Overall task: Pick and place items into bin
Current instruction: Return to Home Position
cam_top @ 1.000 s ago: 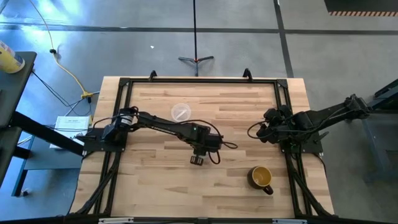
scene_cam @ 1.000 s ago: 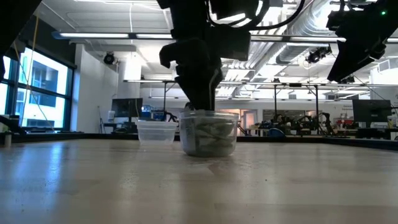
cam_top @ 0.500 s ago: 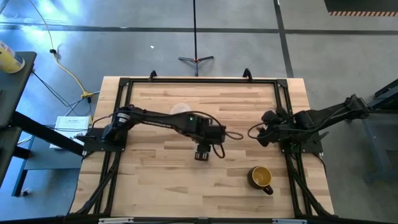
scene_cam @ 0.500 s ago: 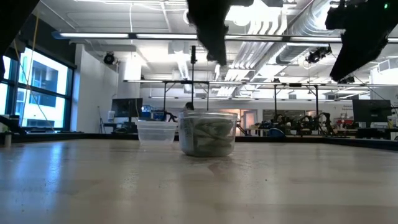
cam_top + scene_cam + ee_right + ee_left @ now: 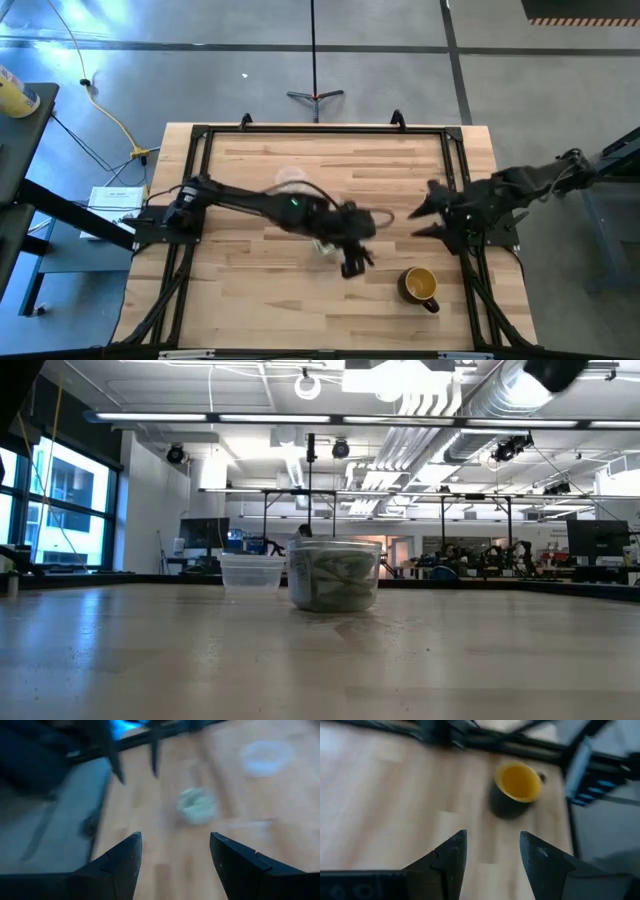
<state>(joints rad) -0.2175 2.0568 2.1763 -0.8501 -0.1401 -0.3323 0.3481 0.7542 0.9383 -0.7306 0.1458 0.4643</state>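
We see the clear bin (image 5: 335, 545) on the tabletop (image 5: 200, 650), packed with pale green packets (image 5: 340, 572); overhead, the left arm (image 5: 260, 200) mostly hides it. Left end effector (image 5: 492, 834) and right end effector (image 5: 175, 836) both gape empty.

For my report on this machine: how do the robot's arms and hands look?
The left arm and right arm are dark, slim and jointed. The left shows a green light and a thin dark cable loop near its wrist. The left hand and right hand each have two dark wedge-shaped fingers.
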